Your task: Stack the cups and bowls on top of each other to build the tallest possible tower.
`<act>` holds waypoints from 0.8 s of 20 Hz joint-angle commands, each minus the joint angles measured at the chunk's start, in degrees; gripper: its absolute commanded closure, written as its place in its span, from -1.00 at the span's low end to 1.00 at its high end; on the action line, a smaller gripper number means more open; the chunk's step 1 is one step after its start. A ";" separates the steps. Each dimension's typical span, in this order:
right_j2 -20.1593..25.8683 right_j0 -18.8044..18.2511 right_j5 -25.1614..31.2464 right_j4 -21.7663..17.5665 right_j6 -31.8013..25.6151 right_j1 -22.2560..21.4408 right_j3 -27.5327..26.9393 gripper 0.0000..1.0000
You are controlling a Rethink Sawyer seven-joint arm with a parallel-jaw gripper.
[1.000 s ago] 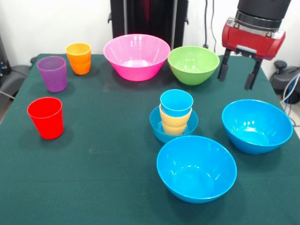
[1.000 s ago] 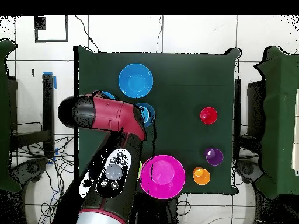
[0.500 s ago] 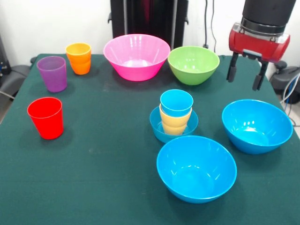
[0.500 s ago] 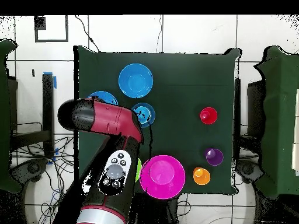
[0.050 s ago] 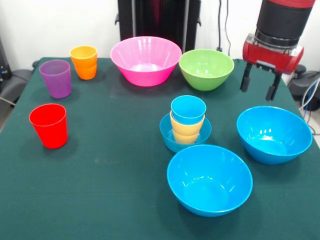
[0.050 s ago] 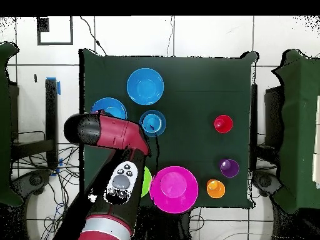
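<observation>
Front view shows the end effector [image 5: 258, 86] spread and empty; overhead the arm [image 6: 109, 134] hides it

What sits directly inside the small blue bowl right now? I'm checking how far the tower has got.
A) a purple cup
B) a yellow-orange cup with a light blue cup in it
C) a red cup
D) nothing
B: in the front view the yellow-orange cup stands in the small blue bowl with the light blue cup nested in it.
</observation>
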 commanded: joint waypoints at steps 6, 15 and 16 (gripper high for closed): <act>7.06 1.10 -9.23 1.24 11.14 4.98 5.32 -1.00; 6.73 1.74 -7.93 1.06 10.15 8.33 3.75 -1.00; 6.94 1.73 -8.28 0.98 9.96 8.72 3.64 -1.00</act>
